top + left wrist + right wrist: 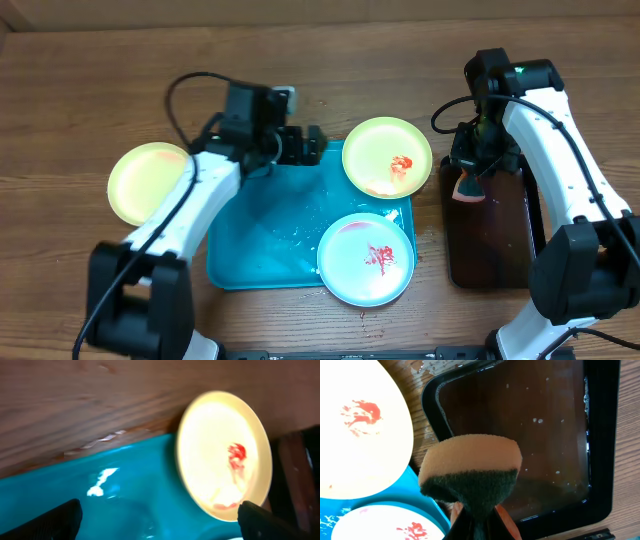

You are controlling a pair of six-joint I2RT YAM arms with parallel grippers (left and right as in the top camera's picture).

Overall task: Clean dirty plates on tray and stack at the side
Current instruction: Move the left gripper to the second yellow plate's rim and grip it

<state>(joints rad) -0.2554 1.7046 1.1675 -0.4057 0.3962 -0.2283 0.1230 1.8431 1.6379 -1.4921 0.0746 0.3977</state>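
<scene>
**Overhead view**
- Turquoise tray (262, 240): centre of the table (90, 70), wet patches on its floor.
- Yellow plate (148, 183): on the table off the tray's left side, toward the left edge. No red shows on it, and the left arm crosses its right rim.
- Light green plate (387, 156): over the tray's far right corner, partly on the table, with a red smear (401, 164) right of centre.
- Light blue plate (366, 259): over the tray's near right corner, overhanging the rim, with a red smear at its centre.
- Dark tray (492, 235): near the right edge, its far end hidden by the right arm.
- Left end effector (305, 146): above the tray's far rim. Its spread is hard to read here.
- Right end effector (468, 186): above the dark tray's far end. Only a scrap of orange sponge (468, 190) shows beneath it.

**Left wrist view**
- Two dark fingertips (59, 521) sit in the bottom corners, set wide with nothing between them.
- The light green plate is blurred and washed pale, and its smear is legible. A strip of the dark tray is cut off at the right.

**Right wrist view**
- The sponge, orange with a dark green scouring face, is pinched in the end effector and hides most of the fingers.
- The dark tray lies behind it, holding droplets.
- The light green and light blue plates are cropped at the left and bottom.
</scene>
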